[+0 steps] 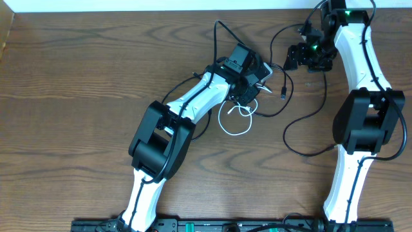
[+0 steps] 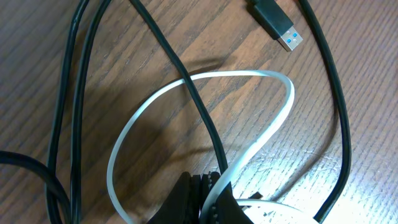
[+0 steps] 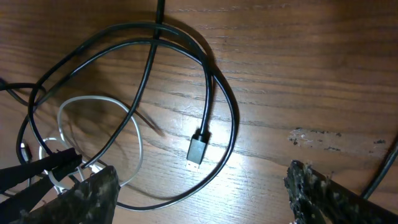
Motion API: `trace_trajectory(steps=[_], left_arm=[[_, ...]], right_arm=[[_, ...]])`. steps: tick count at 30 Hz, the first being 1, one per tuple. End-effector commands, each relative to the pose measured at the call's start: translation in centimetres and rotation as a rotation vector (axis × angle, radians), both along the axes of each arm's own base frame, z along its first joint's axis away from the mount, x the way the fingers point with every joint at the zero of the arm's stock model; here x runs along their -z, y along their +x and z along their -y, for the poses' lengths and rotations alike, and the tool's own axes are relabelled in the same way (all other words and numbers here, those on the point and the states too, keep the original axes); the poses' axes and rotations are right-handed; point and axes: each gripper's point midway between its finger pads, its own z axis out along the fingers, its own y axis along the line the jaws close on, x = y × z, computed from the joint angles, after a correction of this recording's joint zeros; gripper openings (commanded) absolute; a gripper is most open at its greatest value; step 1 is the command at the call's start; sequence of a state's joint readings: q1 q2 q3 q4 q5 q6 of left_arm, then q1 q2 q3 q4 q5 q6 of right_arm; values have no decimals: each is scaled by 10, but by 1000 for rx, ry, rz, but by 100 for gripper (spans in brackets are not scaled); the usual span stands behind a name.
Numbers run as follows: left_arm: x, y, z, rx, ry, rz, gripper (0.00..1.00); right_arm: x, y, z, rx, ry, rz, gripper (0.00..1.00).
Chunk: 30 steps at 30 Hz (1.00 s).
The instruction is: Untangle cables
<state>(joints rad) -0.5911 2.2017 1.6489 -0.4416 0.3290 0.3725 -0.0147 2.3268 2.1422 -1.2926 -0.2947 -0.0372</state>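
- While both arms reach out over it, the brown wooden table [image 1: 77, 96] carries the cords in one bunch at its far middle, between the two wrists.
- From the near edge the left arm [image 1: 187, 109] slants toward the far right and ends over the bunch. On the right side the right arm [image 1: 367, 96] runs to the far edge and bends back to the left.
- Among the cords, the black cables [image 2: 194, 93] take up the most room. In the right wrist view one makes a wide loop on the wood, crossing itself at the far side. Overhead, another strand trails right and near, toward the right arm.
- Lying inside and left of those black loops, the white cable [image 2: 239, 74] forms small loops on the table, just on the near side of the left wrist. A black strand crosses over its arc in the left wrist view.
- At the white cord, the left gripper [image 2: 207, 193] has its fingers drawn narrow, with the white cable pinched between them. A black strand runs down to the same spot.
- Above the wide black loop, the right gripper [image 3: 200, 180] hangs with its fingers spread wide and nothing between them.
- Smallest is a USB plug [image 3: 198, 149] on a black cord's end, lying flat on the wood inside the loop, right of the white cable and touching neither gripper.
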Motion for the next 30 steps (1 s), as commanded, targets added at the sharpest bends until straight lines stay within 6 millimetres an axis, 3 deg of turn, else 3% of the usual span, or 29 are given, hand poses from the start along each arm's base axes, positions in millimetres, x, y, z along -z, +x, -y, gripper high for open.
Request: trace_trajectory(steps=[1,5,7,12,16,23,28,30], left_arm=[[-31,6,0,-58,-40,25,7],[-107,19,-7,-158,-139,117,7],[-158,18,-13,-185,-208,183,7],[-269,-7,-31,-193,-352,348,7],[-338,-32,-47,-185,-447,470,7],[-433,-67,-69,-171,-613,688,7],[-478,-70,-91,-233,-694,818,7],[-492,-69,-102,-275,-728,850,7]], right_arm=[[-16,1,-1,-15,-3,39,83],[-16,1,-1,-15,-3,39,83],[-16,1,-1,-15,-3,39,83],[-16,1,-2,-15,-2,39,84],[-16,1,-2,-15,-2,39,86],[-16,1,-3,-18,2,39,87],[-16,0,-9,-51,10,44,86],[-19,-2,-21,-109,52,53,85]])
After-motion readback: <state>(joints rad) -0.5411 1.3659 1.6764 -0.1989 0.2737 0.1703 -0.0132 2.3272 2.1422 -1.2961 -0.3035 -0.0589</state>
